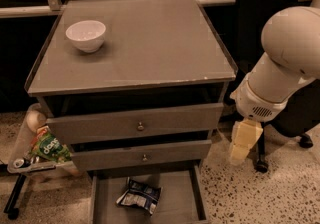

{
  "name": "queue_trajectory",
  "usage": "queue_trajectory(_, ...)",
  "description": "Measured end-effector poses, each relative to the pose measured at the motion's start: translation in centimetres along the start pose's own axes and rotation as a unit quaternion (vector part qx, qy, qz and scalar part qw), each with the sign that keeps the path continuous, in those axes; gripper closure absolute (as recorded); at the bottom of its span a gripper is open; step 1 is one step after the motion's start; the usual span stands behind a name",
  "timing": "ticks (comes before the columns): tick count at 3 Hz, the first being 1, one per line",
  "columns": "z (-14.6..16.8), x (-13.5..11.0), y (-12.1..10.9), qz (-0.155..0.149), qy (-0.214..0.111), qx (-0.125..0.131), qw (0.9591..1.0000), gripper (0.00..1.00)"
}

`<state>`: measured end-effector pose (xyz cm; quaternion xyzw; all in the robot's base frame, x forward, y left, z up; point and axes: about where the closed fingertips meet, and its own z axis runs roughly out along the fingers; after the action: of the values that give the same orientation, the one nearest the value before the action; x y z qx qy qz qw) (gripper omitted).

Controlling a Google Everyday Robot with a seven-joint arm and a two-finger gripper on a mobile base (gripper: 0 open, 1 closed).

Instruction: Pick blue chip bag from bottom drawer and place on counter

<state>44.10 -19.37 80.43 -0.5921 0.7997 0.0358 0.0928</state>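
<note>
- Green snack bag [50, 149]: outside the cabinet, far left. Risk: mistaken for the target.
- Blue chip bag [139, 196]: crumpled on the bottom drawer [177, 203] floor, left of centre, just below the middle drawer [175, 152] front. Risk: the arm knocks that front, or the foil slips.
- Gripper [244, 143]: right of the cabinet, pointing down, touching and carrying nothing; how far open cannot be told.

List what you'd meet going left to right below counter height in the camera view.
Green bag → chip bag, lying in the bottom drawer → gripper, hanging above the floor to the right of that drawer.
</note>
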Motion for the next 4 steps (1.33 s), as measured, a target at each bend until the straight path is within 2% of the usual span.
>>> queue_trajectory(1,0.8,-0.2,0.4,-0.003,-0.001,-0.004,1.0000,0.00)
queue_trajectory(2,6.6,-1.2,2.6,0.015,-0.030,-0.043,0.9985,0.00)
queue_trajectory(3,14.9,-3.0,5.0,0.038,-0.068,-0.087,0.9932,0.00)
queue_trajectory(4,20.8,-3.9,6.6,0.081,-0.098,-0.132,0.9830,0.00)
